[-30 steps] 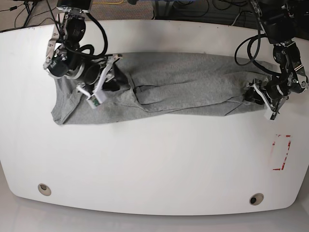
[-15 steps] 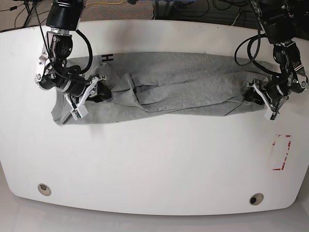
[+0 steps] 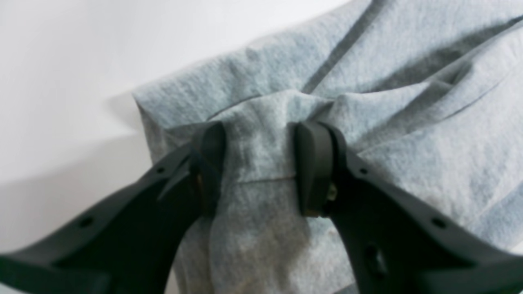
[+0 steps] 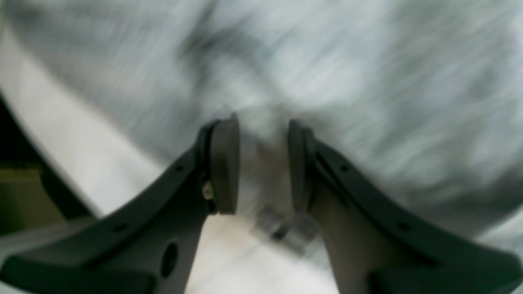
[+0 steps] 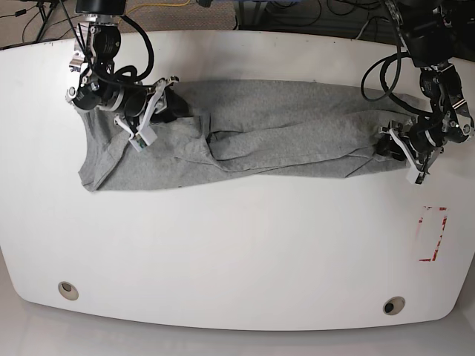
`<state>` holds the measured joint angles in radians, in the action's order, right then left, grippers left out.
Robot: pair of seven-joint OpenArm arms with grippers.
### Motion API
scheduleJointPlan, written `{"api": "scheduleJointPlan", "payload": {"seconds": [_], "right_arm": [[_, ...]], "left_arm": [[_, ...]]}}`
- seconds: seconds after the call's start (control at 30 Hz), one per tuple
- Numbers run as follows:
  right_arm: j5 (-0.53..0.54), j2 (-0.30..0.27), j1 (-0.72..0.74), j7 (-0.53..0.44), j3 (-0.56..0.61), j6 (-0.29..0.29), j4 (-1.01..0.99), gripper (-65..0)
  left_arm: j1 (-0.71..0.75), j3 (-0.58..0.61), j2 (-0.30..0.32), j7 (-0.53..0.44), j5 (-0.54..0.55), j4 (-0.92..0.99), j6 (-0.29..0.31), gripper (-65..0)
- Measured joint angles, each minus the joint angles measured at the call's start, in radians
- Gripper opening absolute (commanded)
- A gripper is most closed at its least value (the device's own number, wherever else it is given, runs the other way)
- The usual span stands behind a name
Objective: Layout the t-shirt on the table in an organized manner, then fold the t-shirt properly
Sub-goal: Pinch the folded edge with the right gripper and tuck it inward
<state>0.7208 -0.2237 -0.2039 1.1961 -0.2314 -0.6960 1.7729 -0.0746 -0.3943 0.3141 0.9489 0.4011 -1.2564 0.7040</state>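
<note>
My right gripper (image 5: pixel 158 113) has swung back up and inward over the t-shirt (image 5: pixel 282 126) after dipping toward the table's (image 5: pixel 237 245) edge half a second ago. The black "H" lettering that showed then is covered again, and the cloth by the gripper is still bunched into a fold.

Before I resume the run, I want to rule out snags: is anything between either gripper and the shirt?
Nothing visible. The left gripper already has a fold of the shirt between its fingers, and the right gripper hovers directly over the cloth, though that view is blurred.
</note>
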Motion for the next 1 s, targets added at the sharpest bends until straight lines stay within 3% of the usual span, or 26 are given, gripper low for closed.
{"api": "scheduleJointPlan", "payload": {"seconds": [0.3,0.4,0.53,0.63,0.77,1.0], "right_arm": [[-0.001,0.019,-0.043,0.072,-0.014,-0.001,0.175,-45.3],[0.012,0.023,-0.007,0.072,-0.054,-0.003,0.178,-45.3],[-0.046,0.014,0.103,0.068,-0.097,-0.001,0.100,-45.3],[-0.111,0.011,0.175,0.055,-0.097,0.006,0.024,-45.3],[-0.189,0.019,0.223,-0.032,-0.087,-0.006,-0.077,-45.3],[-0.322,0.018,0.239,-0.121,-0.087,0.000,-0.189,-45.3]], "left_arm": [[0.000,0.000,0.000,0.000,0.000,0.000,0.000,-39.0],[0.000,0.000,0.000,0.001,0.002,0.000,0.000,-39.0],[0.000,0.000,0.000,0.001,0.000,0.000,0.000,-39.0],[0.000,0.000,0.000,0.000,0.000,0.000,0.000,-39.0],[0.000,0.001,0.000,0.000,0.000,0.000,0.000,-39.0],[0.000,0.001,0.000,0.001,0.000,0.000,0.000,-39.0]]}}
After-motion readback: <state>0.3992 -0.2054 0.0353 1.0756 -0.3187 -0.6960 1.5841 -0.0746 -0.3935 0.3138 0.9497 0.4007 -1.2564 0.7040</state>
